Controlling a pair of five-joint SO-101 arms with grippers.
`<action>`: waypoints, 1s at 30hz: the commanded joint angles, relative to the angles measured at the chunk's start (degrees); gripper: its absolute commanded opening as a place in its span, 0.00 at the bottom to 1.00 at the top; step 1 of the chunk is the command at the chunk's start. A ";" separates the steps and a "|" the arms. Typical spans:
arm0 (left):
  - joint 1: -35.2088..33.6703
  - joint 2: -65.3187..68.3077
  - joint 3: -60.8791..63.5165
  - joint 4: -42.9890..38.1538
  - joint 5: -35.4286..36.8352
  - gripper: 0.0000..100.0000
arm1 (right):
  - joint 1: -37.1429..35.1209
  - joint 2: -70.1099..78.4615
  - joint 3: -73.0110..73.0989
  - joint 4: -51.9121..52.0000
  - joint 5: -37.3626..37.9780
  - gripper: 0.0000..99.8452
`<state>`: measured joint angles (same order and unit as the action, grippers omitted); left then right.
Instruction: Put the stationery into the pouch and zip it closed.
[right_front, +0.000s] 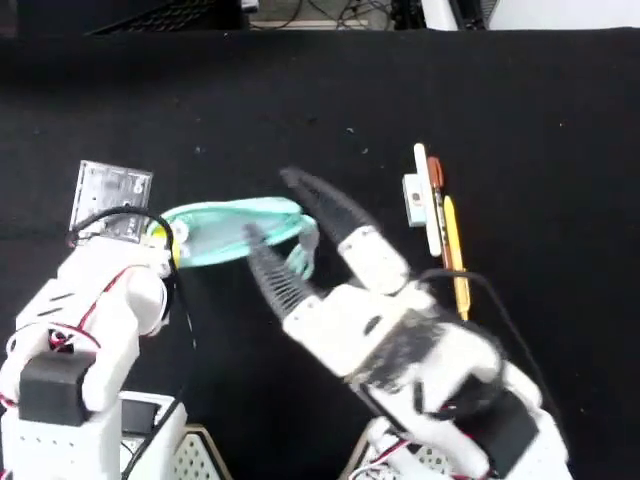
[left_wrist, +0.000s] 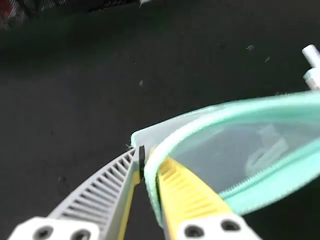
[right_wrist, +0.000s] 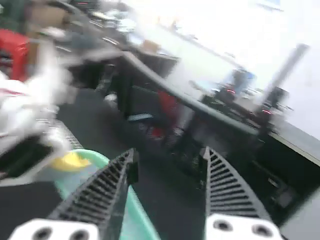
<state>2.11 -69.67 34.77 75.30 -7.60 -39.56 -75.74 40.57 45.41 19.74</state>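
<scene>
A teal-edged clear pouch is held up in the air left of the table's middle, its zipper mouth gaping. My left gripper is shut on the pouch's left end. In the left wrist view its grey and yellow fingers pinch the pouch edge, and a pale item shows inside. My right gripper hangs open over the pouch's right half, black fingers spread with nothing between them. The stationery lies to the right: a white piece, a brown pen and a yellow pencil.
A small square circuit board is mounted on the left arm. The black cloth table has free room at the back and far right. Its far edge borders cables and room clutter.
</scene>
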 joint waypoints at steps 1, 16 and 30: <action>2.59 6.24 -9.98 -0.79 -0.53 0.03 | 13.36 -0.13 -3.38 3.34 -4.13 0.18; 0.84 29.80 -17.71 3.87 -0.09 0.03 | 35.96 13.23 22.99 -13.27 -12.66 0.18; -2.15 29.27 -5.41 -3.16 -0.09 0.03 | 40.97 46.64 16.40 -27.08 -12.22 0.18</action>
<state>0.70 -41.01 25.01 72.48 -7.43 0.53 -39.96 65.71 18.77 7.52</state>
